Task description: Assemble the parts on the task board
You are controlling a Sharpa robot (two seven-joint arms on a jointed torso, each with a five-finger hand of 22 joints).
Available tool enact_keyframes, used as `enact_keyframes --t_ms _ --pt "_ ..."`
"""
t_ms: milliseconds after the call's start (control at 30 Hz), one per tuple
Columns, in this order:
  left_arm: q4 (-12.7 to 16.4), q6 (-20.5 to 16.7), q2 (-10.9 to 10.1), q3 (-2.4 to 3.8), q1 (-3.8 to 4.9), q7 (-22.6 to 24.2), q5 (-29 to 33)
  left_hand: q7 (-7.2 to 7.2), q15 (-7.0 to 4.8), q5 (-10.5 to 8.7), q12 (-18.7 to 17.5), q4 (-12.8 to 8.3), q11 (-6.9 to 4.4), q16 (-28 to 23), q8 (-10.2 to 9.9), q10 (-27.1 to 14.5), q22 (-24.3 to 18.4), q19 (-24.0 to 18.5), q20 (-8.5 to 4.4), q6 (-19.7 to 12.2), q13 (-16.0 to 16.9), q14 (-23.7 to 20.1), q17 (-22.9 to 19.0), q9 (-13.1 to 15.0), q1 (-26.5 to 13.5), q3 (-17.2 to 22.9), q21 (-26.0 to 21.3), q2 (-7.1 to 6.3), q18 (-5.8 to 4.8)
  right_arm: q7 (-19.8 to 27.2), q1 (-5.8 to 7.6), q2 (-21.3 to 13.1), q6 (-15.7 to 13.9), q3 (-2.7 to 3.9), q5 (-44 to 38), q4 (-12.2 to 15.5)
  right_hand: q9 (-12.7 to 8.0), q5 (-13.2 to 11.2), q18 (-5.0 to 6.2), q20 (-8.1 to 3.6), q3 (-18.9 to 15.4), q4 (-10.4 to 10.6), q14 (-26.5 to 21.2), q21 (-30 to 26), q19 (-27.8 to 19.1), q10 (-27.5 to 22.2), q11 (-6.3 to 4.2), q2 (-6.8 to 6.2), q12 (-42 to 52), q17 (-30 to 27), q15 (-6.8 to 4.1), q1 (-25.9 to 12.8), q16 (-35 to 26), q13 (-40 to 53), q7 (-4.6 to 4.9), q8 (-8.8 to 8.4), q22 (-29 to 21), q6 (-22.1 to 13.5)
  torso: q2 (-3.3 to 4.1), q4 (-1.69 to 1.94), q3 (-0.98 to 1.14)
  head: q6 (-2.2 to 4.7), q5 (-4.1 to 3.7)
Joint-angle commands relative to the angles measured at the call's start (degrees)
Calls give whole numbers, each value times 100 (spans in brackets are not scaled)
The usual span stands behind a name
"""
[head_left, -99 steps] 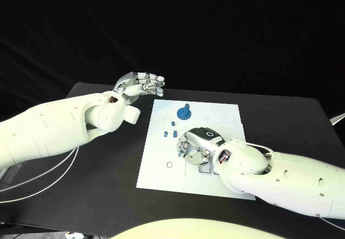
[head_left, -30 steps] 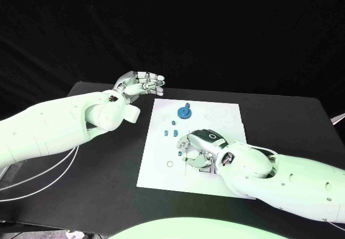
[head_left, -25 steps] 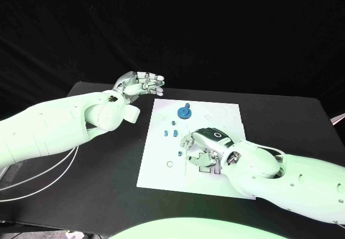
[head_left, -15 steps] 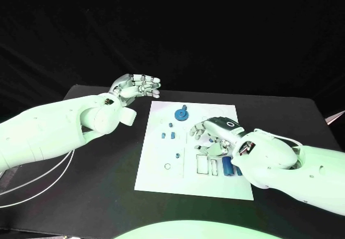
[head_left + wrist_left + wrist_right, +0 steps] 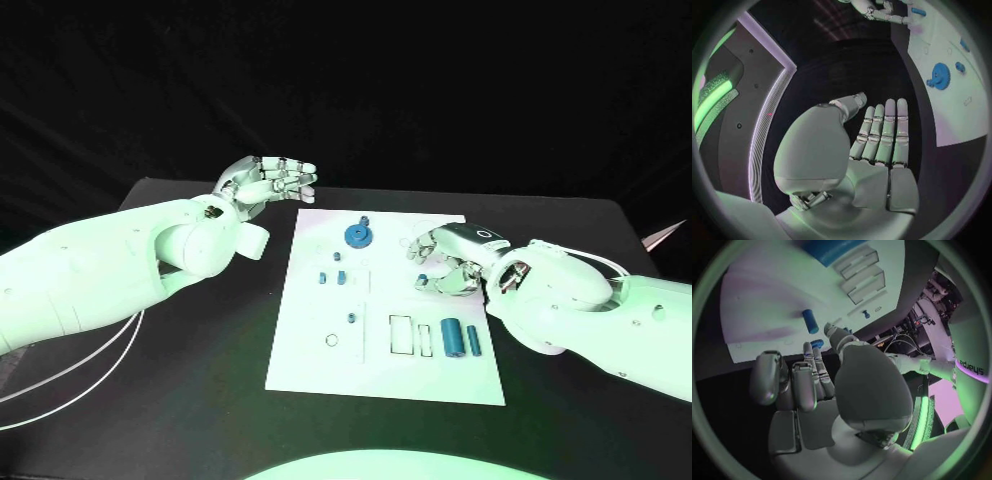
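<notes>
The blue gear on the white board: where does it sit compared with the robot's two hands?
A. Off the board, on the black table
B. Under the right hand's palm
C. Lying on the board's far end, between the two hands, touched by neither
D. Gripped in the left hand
C. The blue gear lies on the far end of the task board, apart from the left hand and the right hand.

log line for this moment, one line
left robot hand: empty, off board | right robot hand: empty, over task board | blue gear: far end | two blue cylinders: by near-right slots
</notes>
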Motion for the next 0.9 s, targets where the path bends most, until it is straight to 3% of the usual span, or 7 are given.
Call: enact_keyframes --t_ms 33,433,600,900 --pt "4 73 20 4 7 46 22 159 4 16 -21 -10 13 -16 23 31 -5 41 -2 -34 -5 48 -6 -6 -3 -25 -36 41 59 -10 1 2 450 2 8 -21 -9 38 56 42 -47 1 266 -51 -12 -57 10 7 31 -25 35 85 27 -22 20 -26 389 25 5 -5 5 -4 -3" --pt "-15 75 14 4 7 44 22 159 4 16 -21 -10 13 -16 23 31 -5 41 -2 -34 -5 48 -6 -6 -3 -25 -36 41 59 -92 -3 55 594 0 -62 -150 -27 31 59 16 64 82 247 -73 3 196 -46 71 254 -101 -8 213 -2 -91 81 -15 379 243 0 1 2 -25 -1" --pt "-19 68 2 3 7 40 22 159 4 16 -21 -10 13 -16 23 31 -5 41 -2 -34 -5 48 -6 -6 -3 -25 -36 41 59 -107 -4 63 534 -1 -70 -175 -44 -30 56 -3 260 143 236 -77 17 331 -61 71 300 -150 -25 194 -26 -151 104 7 379 421 2 -1 6 -23 -5" --pt "-21 65 -8 3 7 38 22 159 4 16 -21 -10 13 -16 23 31 -5 41 -2 -34 -5 48 -6 -6 -3 -25 -36 41 59 -99 -13 92 500 -4 -57 -178 -67 -60 30 -36 751 235 230 49 75 704 -105 3 291 -202 -64 96 -45 -271 63 44 446 750 1 -6 8 -36 -2"
